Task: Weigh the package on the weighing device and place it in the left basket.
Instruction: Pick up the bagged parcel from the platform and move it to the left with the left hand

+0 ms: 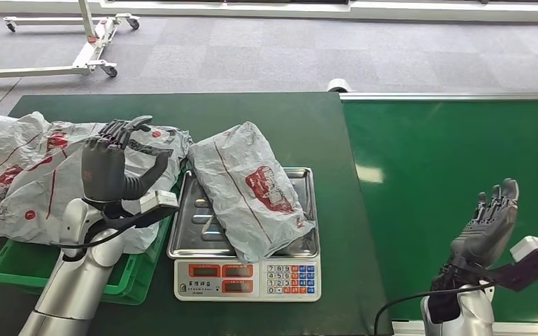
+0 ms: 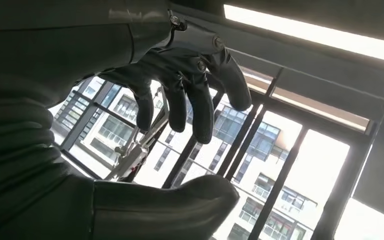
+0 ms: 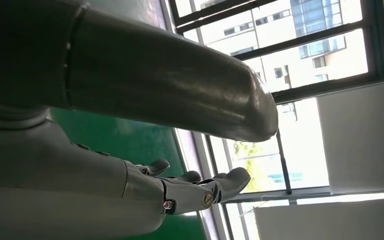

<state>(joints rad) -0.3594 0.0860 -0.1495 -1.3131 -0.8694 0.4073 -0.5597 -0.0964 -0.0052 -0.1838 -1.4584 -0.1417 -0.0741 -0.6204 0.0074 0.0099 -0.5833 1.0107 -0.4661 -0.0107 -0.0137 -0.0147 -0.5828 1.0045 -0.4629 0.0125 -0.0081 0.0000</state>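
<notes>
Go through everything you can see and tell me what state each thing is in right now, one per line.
Package: lying on the scale pan, not held.
Scale: loaded; display unreadable.
Basket: holds other crumpled bags.
Left hand: raised above the basket, fingers curled, holding nothing.
Right hand: raised over the green belt, fingers apart, holding nothing.

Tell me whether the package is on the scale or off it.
On: the package lies across the scale tray, with no robot hand touching it.
</notes>
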